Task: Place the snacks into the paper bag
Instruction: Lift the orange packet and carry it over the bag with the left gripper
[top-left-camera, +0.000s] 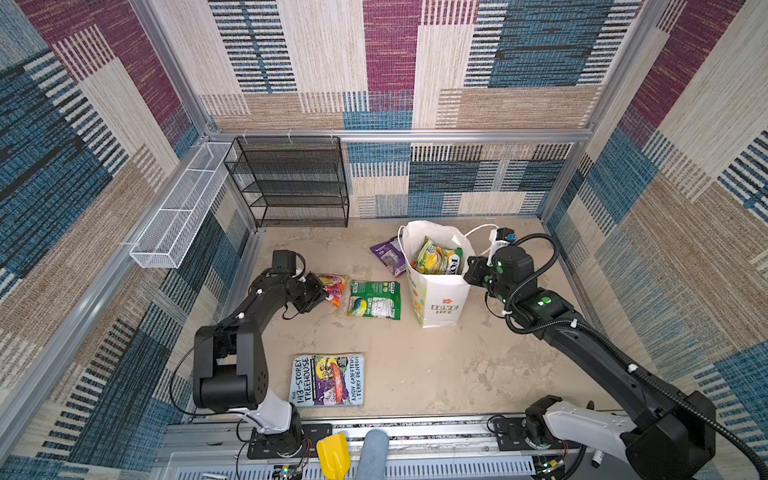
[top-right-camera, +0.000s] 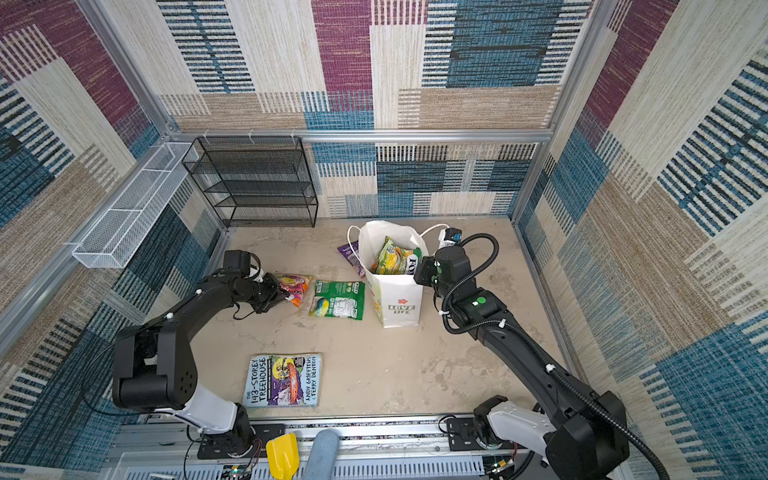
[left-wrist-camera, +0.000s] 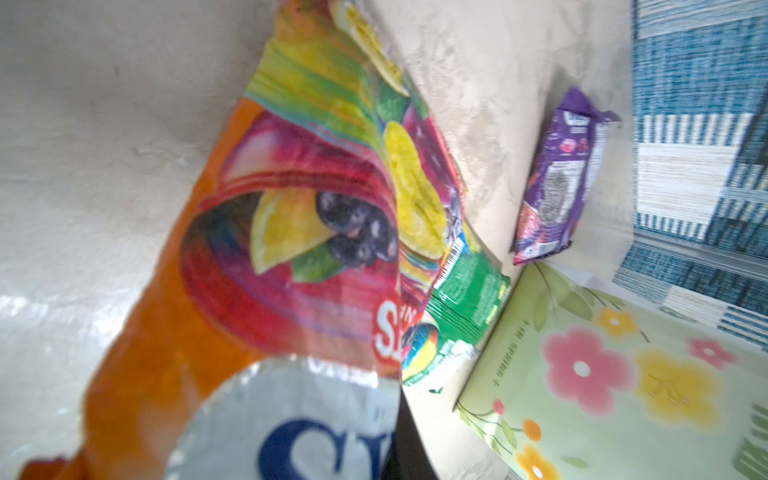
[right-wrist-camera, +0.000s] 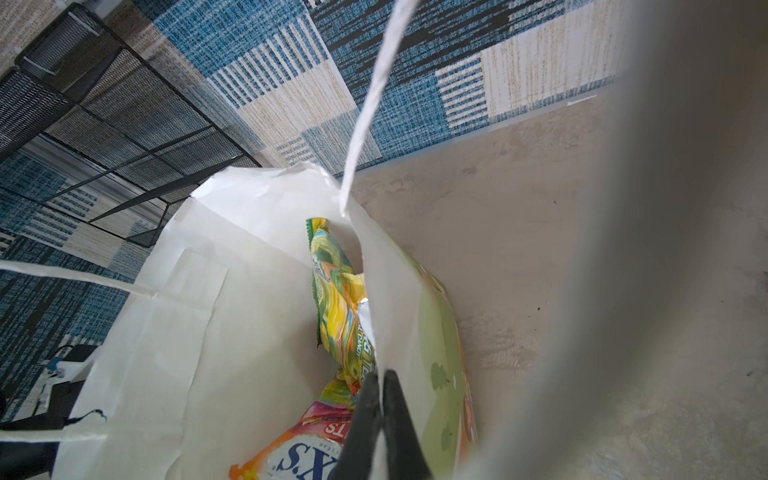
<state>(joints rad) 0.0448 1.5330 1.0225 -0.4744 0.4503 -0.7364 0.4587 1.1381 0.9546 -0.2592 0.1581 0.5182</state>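
The white paper bag stands upright at the right of the floor. My right gripper is shut on its right rim, the wall pinched between both fingers. A yellow-green snack packet and an orange one sit inside. My left gripper is shut on the end of an orange-pink snack packet, which fills the left wrist view. A green packet lies flat between it and the bag. A purple packet lies behind the bag's left side.
A paperback book lies near the front edge. A black mesh shelf stands against the back wall, and a white wire basket hangs on the left wall. A yellow scoop rests on the front rail.
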